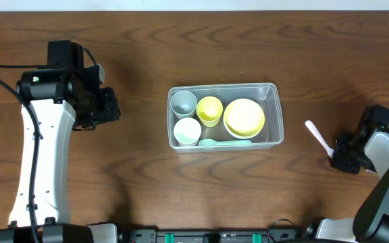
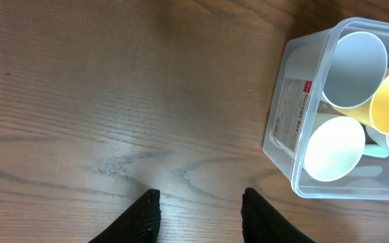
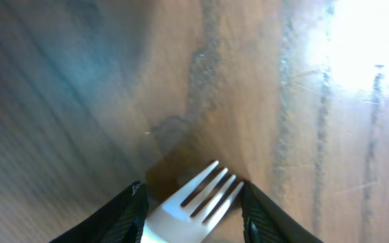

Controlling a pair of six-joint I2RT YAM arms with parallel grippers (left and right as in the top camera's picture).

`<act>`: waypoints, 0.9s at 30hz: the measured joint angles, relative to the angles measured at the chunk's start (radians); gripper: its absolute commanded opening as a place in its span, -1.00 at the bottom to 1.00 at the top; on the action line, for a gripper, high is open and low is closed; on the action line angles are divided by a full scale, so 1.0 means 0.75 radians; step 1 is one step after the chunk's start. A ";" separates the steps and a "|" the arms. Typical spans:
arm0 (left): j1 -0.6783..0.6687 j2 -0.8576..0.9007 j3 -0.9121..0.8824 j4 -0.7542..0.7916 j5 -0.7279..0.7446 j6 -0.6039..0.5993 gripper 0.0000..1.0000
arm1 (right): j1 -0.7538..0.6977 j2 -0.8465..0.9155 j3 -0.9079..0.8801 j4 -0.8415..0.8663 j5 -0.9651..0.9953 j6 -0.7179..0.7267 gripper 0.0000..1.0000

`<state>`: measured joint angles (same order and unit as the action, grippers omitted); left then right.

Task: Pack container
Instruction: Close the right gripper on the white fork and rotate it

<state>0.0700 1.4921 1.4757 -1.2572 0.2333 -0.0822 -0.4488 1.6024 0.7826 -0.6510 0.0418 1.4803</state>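
Starting at the left, the left hand is seen held open over the wooden desk, its fingers spread with nothing between them. Near the middle of the desk the container is set upright; a grey cup, a white cup, a yellow cup, a yellow bowl and a pale green spoon are held inside it. At the right, the tines of a white fork are flanked closely by the right hand; whether it is gripped cannot be told
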 measured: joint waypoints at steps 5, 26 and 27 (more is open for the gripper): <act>0.000 0.000 0.000 -0.003 0.000 0.000 -0.19 | 0.000 0.000 0.000 -0.009 0.000 -0.001 -0.03; 0.000 0.000 0.000 -0.005 0.000 0.000 -0.19 | 0.000 0.001 -0.002 0.017 0.000 -0.001 -0.33; 0.000 0.000 0.000 -0.005 0.000 0.000 -0.19 | 0.000 0.001 -0.002 0.017 0.000 -0.001 -0.34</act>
<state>0.0700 1.4921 1.4757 -1.2606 0.2333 -0.0822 -0.4488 1.6032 0.7811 -0.6384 0.0418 1.4796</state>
